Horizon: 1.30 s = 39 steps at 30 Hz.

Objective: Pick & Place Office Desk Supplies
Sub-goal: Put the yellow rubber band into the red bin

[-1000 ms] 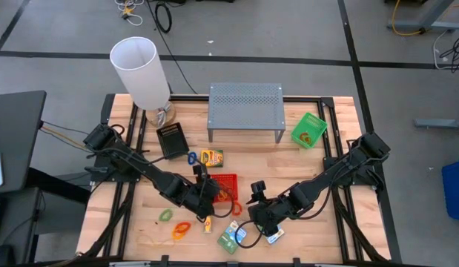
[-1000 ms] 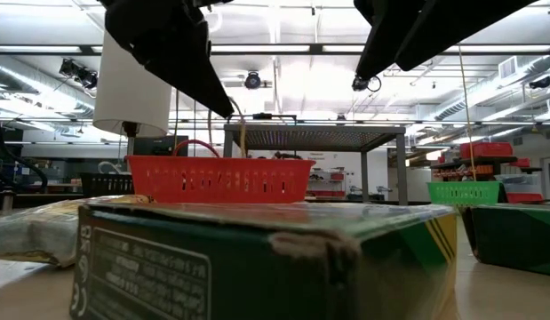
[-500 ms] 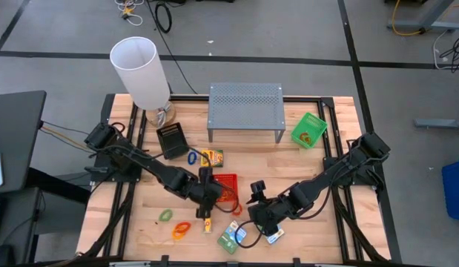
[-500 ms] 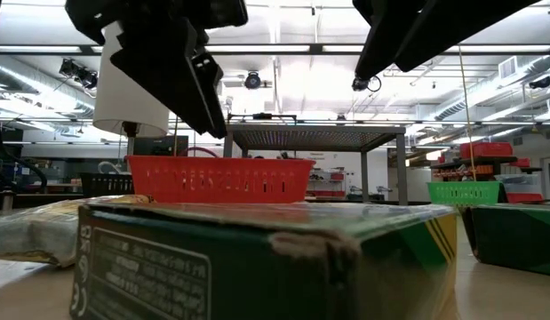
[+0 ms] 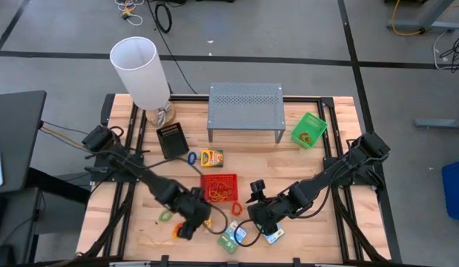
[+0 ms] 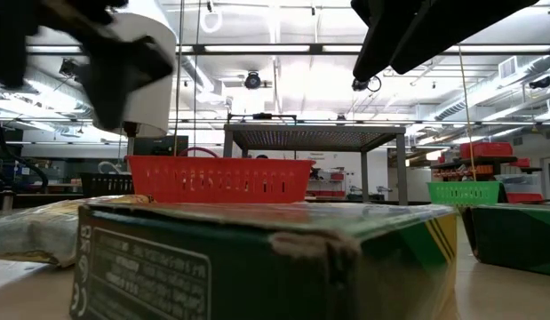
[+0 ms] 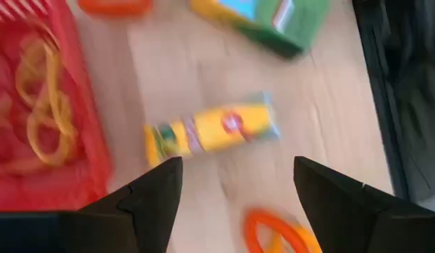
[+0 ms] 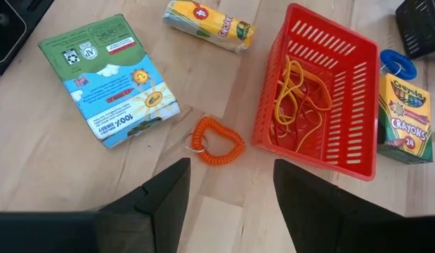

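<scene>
Mesh tray [image 8: 322,98] (red plastic), rectangular.

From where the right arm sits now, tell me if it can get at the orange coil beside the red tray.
Probably yes. The right gripper is open just short of the orange coil, which lies alone on bare wood beside the red tray; nothing sits between them.

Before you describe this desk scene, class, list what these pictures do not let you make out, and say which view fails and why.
- Red mesh tray, low view: its contents are hidden by its own wall.
- Yellow packet, left wrist view: print blurred by motion.
- Black mesh tray, right wrist view: cut off by the picture's edge.
- Left gripper, high view: its height can't be judged from above.
- Green mesh tray, high view: contents too small to identify.
</scene>
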### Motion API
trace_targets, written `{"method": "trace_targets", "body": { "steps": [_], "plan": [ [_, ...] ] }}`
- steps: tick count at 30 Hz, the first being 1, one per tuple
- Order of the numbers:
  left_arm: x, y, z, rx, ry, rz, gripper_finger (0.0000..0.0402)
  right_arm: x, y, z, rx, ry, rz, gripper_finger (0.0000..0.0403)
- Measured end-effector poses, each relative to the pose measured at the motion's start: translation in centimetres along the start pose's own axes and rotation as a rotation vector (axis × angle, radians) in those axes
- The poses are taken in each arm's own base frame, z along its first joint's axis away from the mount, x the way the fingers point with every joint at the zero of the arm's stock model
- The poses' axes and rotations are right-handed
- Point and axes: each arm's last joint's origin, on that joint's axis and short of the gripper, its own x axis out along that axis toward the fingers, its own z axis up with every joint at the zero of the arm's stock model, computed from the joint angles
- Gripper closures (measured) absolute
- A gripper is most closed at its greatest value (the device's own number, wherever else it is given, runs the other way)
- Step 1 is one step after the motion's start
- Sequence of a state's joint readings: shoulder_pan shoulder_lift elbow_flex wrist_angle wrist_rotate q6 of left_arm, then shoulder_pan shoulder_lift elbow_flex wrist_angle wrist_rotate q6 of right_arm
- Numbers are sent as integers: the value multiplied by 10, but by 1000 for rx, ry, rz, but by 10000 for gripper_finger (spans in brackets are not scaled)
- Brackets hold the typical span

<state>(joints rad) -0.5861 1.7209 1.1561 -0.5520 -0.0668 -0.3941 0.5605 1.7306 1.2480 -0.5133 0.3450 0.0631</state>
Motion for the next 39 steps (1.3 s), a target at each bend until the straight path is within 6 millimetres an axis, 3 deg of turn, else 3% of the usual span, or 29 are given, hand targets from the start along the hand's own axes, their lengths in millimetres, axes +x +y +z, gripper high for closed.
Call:
{"method": "trace_targets", "body": {
  "steps": [11, 20, 27, 39],
  "plan": [
    [-15, -73, -43, -171, 86, -112, 128, 0, 0, 0, 4, 0, 0, 190],
    [-22, -120, -77, -344, -7, -90, 128, 0, 0, 0, 9, 0, 0, 190],
    [0, -134, -95, -415, -9, -29, 130, 0, 0, 0, 10, -1, 0, 190],
    [38, -131, -114, -438, 131, 101, 130, 0, 0, 0, 10, 0, 0, 190]
  ]
}}
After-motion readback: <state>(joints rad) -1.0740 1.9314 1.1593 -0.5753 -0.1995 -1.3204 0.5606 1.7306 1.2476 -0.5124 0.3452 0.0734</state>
